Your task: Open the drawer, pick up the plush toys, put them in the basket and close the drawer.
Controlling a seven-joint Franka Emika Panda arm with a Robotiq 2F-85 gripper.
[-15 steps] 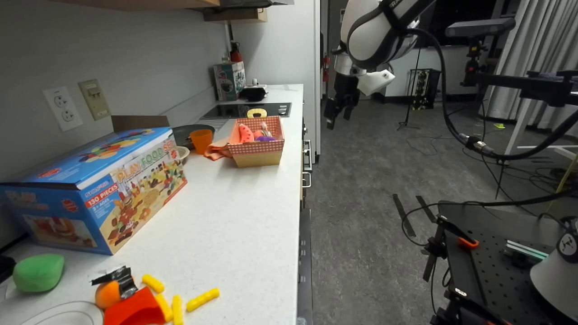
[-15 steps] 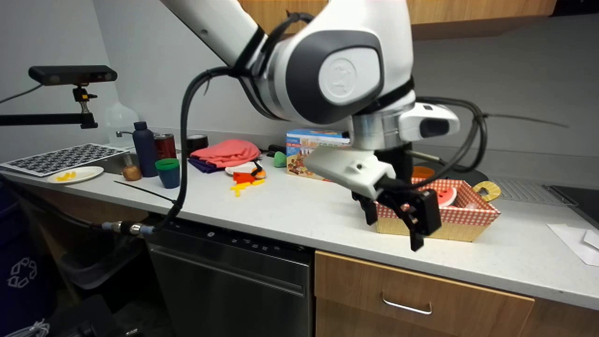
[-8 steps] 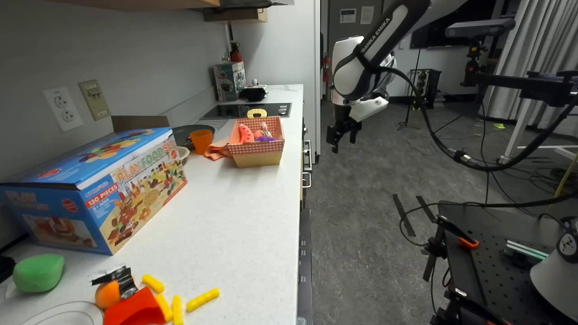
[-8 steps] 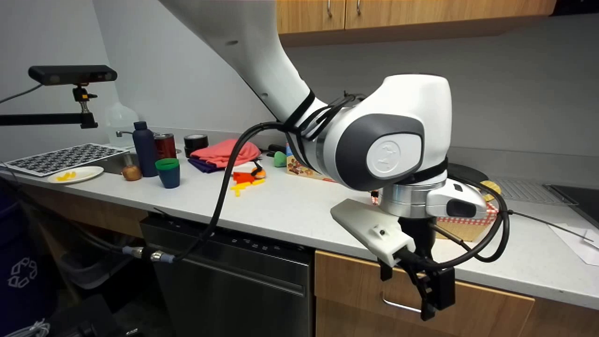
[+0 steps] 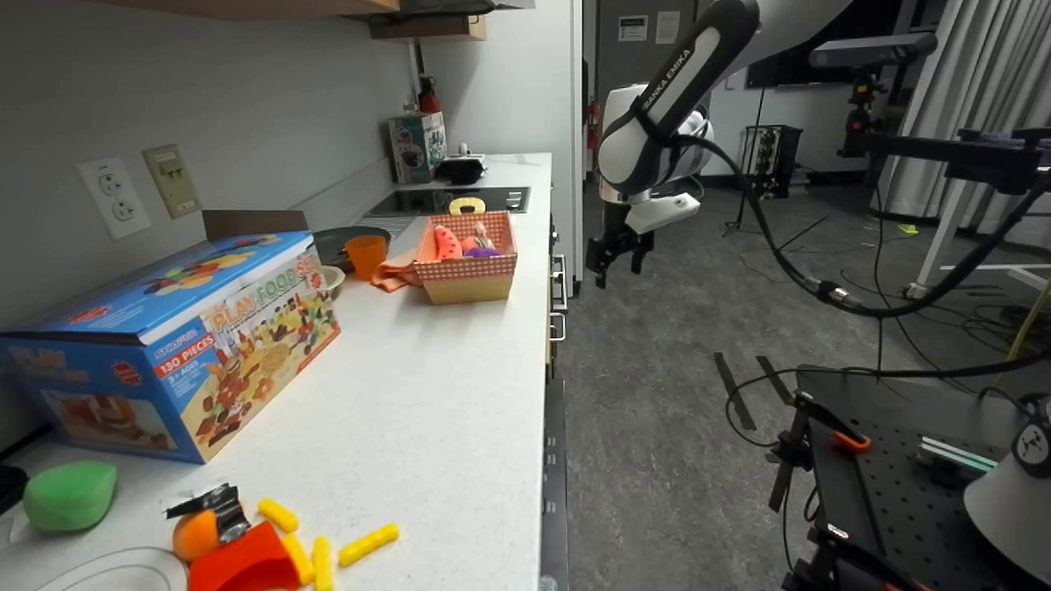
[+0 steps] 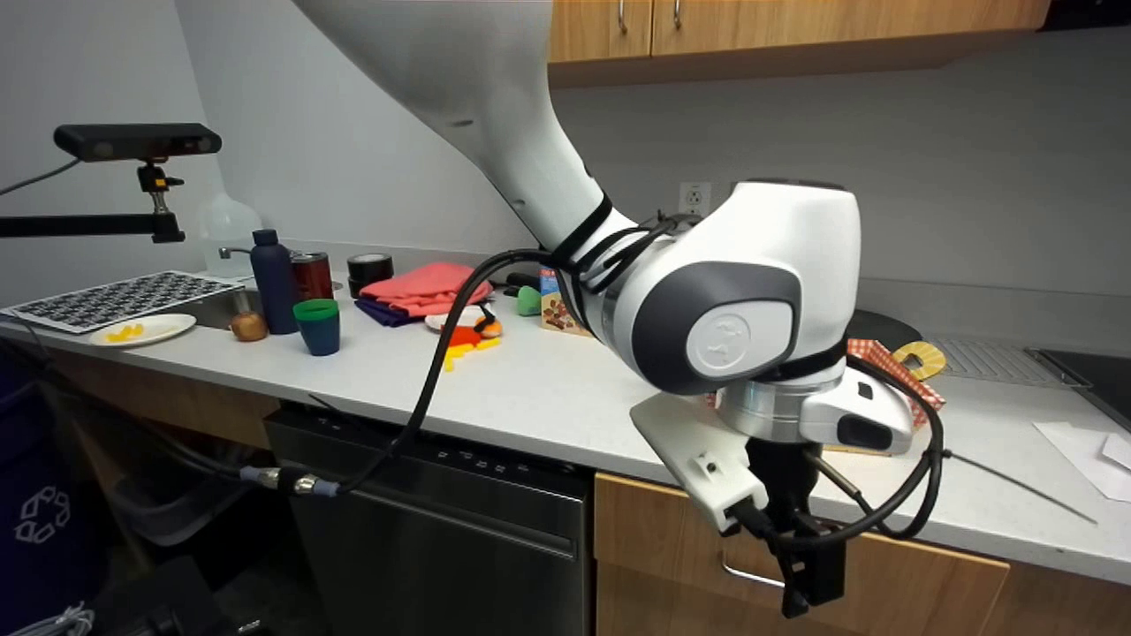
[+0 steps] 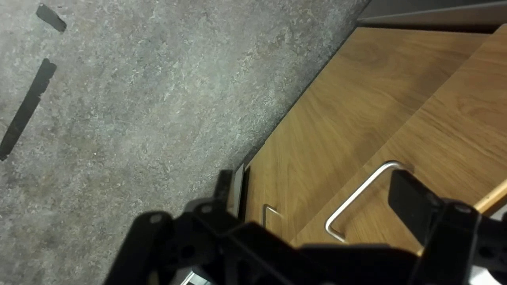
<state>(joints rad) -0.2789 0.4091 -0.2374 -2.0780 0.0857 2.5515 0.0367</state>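
Found the fingers [image 7: 414, 208] spread wide, pinching nothing. Saw the metal bar handle [image 7: 355, 195] at four o'clock in the wrist view, framed between both tips yet, to judge from the gap in an exterior view, not touched. Placed the wood-fronted drawer [image 6: 654, 530] at five o'clock in an exterior view, just below the edge of the tabletop [image 6: 530, 397], apparently shut. Located the rectangular gingham-lined basket [image 5: 468, 289] on that tabletop, just off centre toward ten o'clock in an exterior view, with a toy watermelon slice [image 5: 447, 244] inside. Caught no sight of the plush toys (presumably hidden within the drawer).

Judged opening the drawer to be the step at hand, with the rest seemingly yet to come. Expected a stiff, smooth, somewhat slippery bar, and a fairly light drawer gliding on runners. Favoured a hold at the middle of the bar, followed by a straight, even pull, to avoid any jamming from a one-ended tug. Expected the plush toys to be soft, light and hard to harm, best taken round the thickest part with a mild squeeze. Reckoned on a light basket, easily nudged by a low pass.
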